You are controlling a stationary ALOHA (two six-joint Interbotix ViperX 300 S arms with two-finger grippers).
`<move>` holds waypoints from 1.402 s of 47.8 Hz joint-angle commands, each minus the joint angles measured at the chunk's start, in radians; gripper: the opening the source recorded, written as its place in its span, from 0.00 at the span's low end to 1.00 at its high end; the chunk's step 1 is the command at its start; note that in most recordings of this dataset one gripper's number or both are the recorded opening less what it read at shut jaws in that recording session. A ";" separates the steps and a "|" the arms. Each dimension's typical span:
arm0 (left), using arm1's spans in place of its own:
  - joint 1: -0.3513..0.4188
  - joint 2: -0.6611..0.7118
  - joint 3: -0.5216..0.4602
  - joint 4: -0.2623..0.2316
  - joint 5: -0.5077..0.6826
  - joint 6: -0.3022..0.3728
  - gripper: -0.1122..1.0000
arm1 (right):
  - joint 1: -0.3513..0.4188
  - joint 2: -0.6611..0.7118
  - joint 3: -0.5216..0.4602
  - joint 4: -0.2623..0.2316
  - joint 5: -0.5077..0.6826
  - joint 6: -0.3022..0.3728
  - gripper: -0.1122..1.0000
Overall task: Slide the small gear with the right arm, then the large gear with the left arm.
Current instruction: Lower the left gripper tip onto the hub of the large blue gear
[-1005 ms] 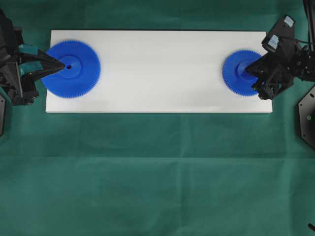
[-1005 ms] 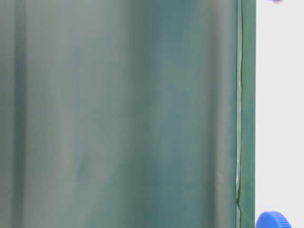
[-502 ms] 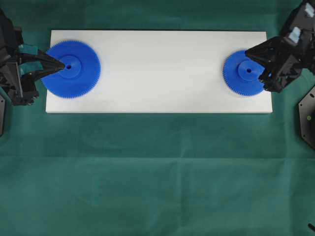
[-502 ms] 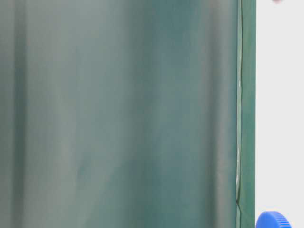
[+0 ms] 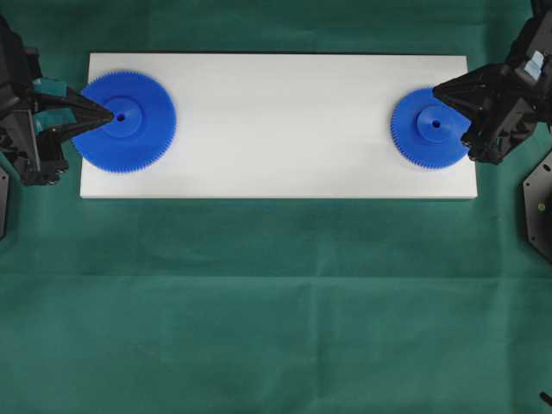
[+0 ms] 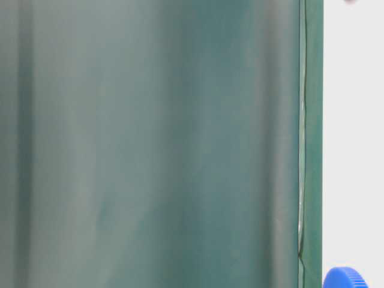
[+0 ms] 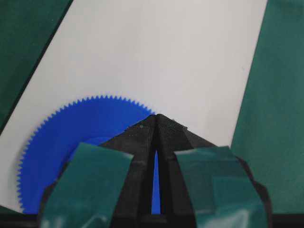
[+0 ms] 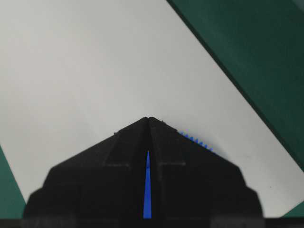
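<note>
Green cloth (image 5: 276, 302) covers the near part of the table and surrounds a white board (image 5: 276, 129) lying farther back. On the board's left end rests the large gear (image 5: 124, 121), flat, its teeth reaching just past the board's left edge. The left gripper (image 5: 105, 112), with teal-green tape on its fingers, comes in from the left with its tip over the hub beside the centre hole; in the left wrist view its fingers (image 7: 99, 190) are clenched together, nothing between them, the large gear (image 7: 71, 137) beneath. On the board's right end lies the small gear (image 5: 425, 128), well apart from the large one. The right gripper (image 5: 438, 88) points from the right, its tip at the gear's far rim; its fingers (image 8: 118, 180) are likewise pressed together, empty.
</note>
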 commanded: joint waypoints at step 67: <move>0.146 0.423 0.015 0.002 -0.170 0.054 0.10 | 0.051 0.008 -0.009 -0.002 -0.018 0.003 0.55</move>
